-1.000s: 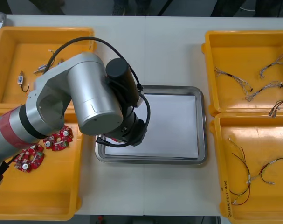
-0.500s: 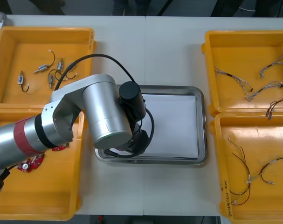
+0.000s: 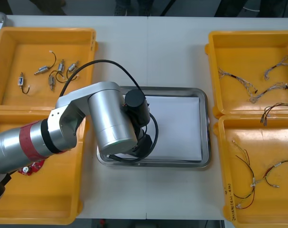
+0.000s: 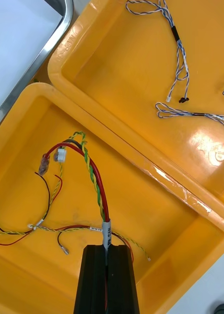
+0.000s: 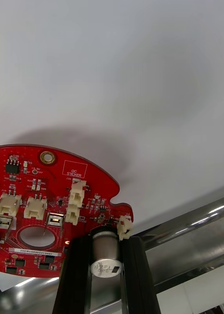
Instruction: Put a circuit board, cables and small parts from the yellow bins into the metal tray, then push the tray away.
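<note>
- 1 second has lowered the left gripper [image 5: 107,245], clamped on a circuit board [image 5: 53,196], over the near-left corner of the metal tray [image 5: 190,230]; release looks next.
- Right gripper [image 4: 110,255], pinching a red and yellow cable [image 4: 94,181], hangs above its yellow bin [image 4: 156,206].

Tray mid-table, two bins at each side.

The tray [image 3: 205,128] sits in the middle of the table [image 3: 172,47]. On its left, the left far bin [image 3: 11,38] holds small parts [image 3: 52,76], and the left near bin [image 3: 44,199] holds a spare board [image 3: 33,166] partly under the left arm. That arm reaches across to the tray's near left corner, where the left gripper [image 5: 107,240] clamps a board [image 5: 43,216] over the tray's floor, just inside the rim (touching or not, I cannot tell). On the right, the right far bin [image 3: 238,52] holds cables [image 3: 238,78] and the right near bin [image 3: 272,142] holds other cables [image 3: 246,185]. The right gripper [image 4: 108,249] is above that near bin, pinching a cable [image 4: 94,181] over its floor.
</note>
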{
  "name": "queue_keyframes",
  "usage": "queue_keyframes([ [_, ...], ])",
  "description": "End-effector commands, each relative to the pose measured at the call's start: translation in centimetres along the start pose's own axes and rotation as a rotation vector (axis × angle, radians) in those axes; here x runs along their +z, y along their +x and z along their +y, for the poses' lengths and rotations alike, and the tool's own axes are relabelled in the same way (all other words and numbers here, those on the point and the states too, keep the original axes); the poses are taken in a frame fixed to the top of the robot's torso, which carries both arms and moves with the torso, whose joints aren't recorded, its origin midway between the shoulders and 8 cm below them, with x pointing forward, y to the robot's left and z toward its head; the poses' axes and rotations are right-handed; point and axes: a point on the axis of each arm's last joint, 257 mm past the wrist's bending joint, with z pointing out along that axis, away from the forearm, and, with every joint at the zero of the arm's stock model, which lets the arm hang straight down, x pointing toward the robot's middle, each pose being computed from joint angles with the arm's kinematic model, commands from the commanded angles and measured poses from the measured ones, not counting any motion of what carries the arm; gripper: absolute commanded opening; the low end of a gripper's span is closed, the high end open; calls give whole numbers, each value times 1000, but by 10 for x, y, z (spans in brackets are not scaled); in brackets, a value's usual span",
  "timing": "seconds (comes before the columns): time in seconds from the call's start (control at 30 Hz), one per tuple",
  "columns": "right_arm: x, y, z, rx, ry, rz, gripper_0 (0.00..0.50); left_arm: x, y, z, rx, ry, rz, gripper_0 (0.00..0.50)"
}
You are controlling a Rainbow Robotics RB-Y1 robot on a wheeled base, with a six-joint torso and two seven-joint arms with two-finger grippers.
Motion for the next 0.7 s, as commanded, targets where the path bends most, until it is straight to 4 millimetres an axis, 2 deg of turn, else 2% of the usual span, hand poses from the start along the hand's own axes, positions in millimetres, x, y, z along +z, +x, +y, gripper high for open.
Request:
queue_keyframes([
  [0.03, -10, -8, -4, -83, 42, 2, 0, -8, -13, -21, -45, 22, -43, 8],
  [0.07, -10, -9, -5, -86, 46, 1, 0, -8, -13, -20, -46, 22, -41, 27],
  [0.1, -10, -9, -3, -92, 44, 1, 0, -9, -14, -21, -48, 22, -44, 90],
  [0.13, -10, -9, -3, -94, 44, 1, 0, -8, -13, -21, -48, 23, -42, 131],
  [0.17, -10, -9, -2, -97, 45, 2, 0, -9, -14, -21, -51, 24, -44, 221],
  [0.2, -10, -9, -3, -100, 49, 2, 0, -8, -14, -21, -52, 26, -43, 285],
  [0.23, -10, -10, -2, -102, 50, 2, 0, -8, -13, -22, -52, 27, -43, 315],
  [0.27, -10, -10, -2, -107, 56, 3, 0, -8, -15, -22, -53, 28, -47, 382],
  [0.3, -10, -10, -2, -111, 59, 4, 0, -8, -15, -22, -56, 30, -48, 428],
  [0.47, -10, -12, -1, -122, 68, 3, 0, -9, -16, -23, -60, 31, -52, 498],
  [0.57, -10, -12, 0, -122, 66, 3, 0, -12, -18, -22, -66, 33, -60, 500],
  [0.7, -10, -12, 0, -125, 67, 2, 0, -26, -23, -19, -74, 41, -82, 500],
])
